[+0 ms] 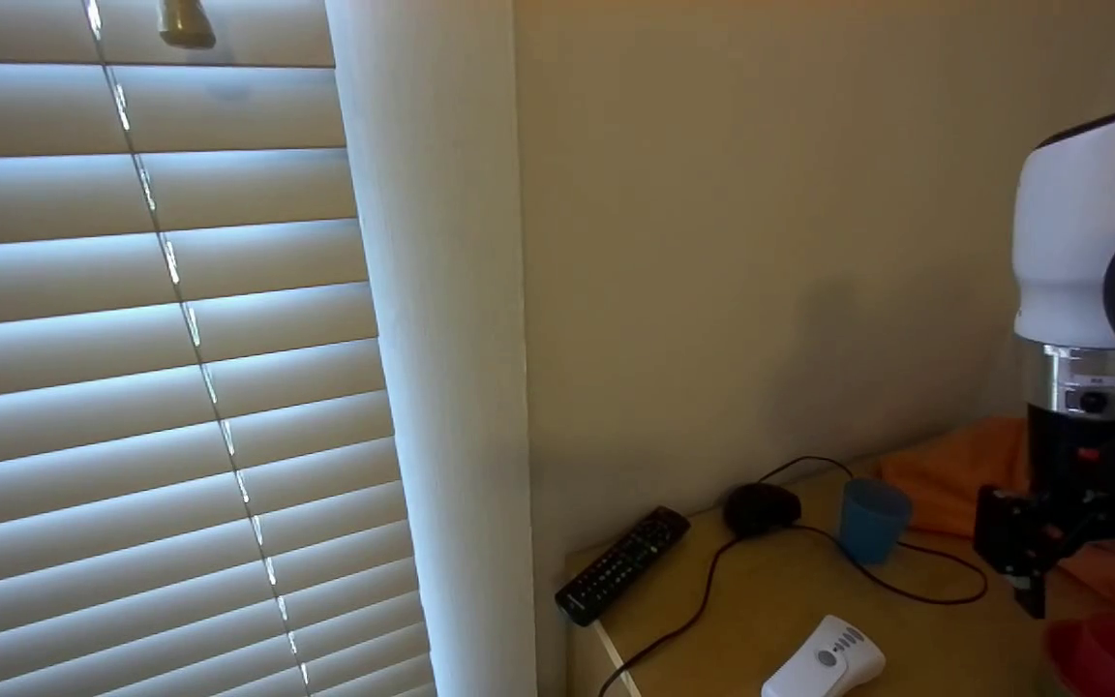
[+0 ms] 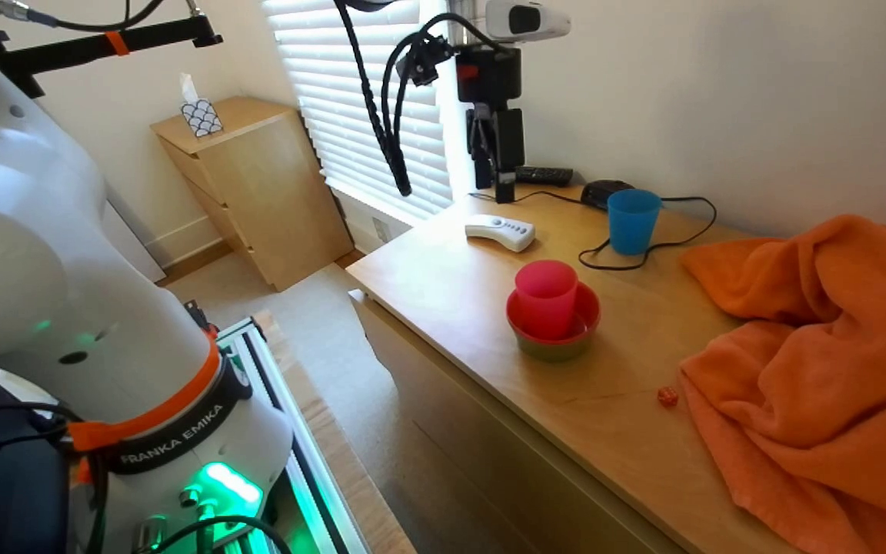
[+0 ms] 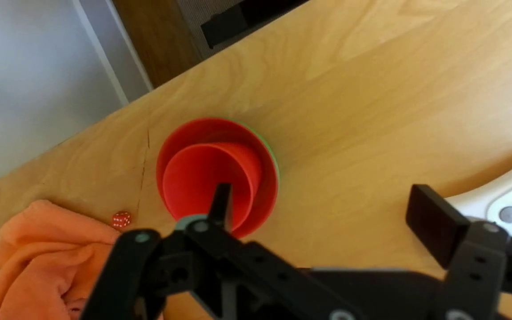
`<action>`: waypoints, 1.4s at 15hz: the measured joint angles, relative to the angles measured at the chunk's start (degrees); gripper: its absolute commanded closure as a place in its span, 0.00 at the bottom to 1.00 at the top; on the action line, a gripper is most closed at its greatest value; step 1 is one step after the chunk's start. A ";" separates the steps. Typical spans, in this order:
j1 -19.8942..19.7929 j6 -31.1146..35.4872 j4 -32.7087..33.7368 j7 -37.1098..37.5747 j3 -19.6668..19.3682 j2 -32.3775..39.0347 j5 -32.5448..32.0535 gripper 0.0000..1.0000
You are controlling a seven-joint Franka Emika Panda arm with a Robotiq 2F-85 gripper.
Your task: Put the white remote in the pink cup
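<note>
The white remote lies flat on the wooden top, with buttons up. It also shows in an exterior view and at the right edge of the wrist view, partly cut off. The pink cup stands inside a red bowl and looks empty in the wrist view. My gripper is open with nothing between its fingers and hangs above the wooden top. In the wrist view the gripper has one finger overlapping the cup and the other overlapping the remote's end.
A blue cup, a black device with a cable and a black remote are near the wall. An orange cloth and a red die lie beside the bowl. The top's front edge drops to the floor.
</note>
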 measured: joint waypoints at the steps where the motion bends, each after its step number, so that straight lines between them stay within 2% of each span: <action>1: 0.01 0.00 0.19 0.58 -0.21 -0.03 1.31 0.00; 4: 0.10 0.22 0.68 0.76 -0.83 0.60 10.28 0.00; 7: 1.00 4.58 0.46 3.68 -0.78 3.97 18.37 0.00; 11: 3.99 16.18 0.58 12.16 -0.29 11.86 25.87 0.00; 16: 7.22 29.18 3.31 24.98 -0.36 21.20 29.56 0.02; 17: 7.78 31.10 3.77 27.88 -0.60 22.70 29.56 0.26; 19: 9.05 34.24 4.77 33.24 -1.56 25.53 29.40 0.30; 21: 10.23 35.08 5.81 37.15 -2.76 27.69 29.23 0.48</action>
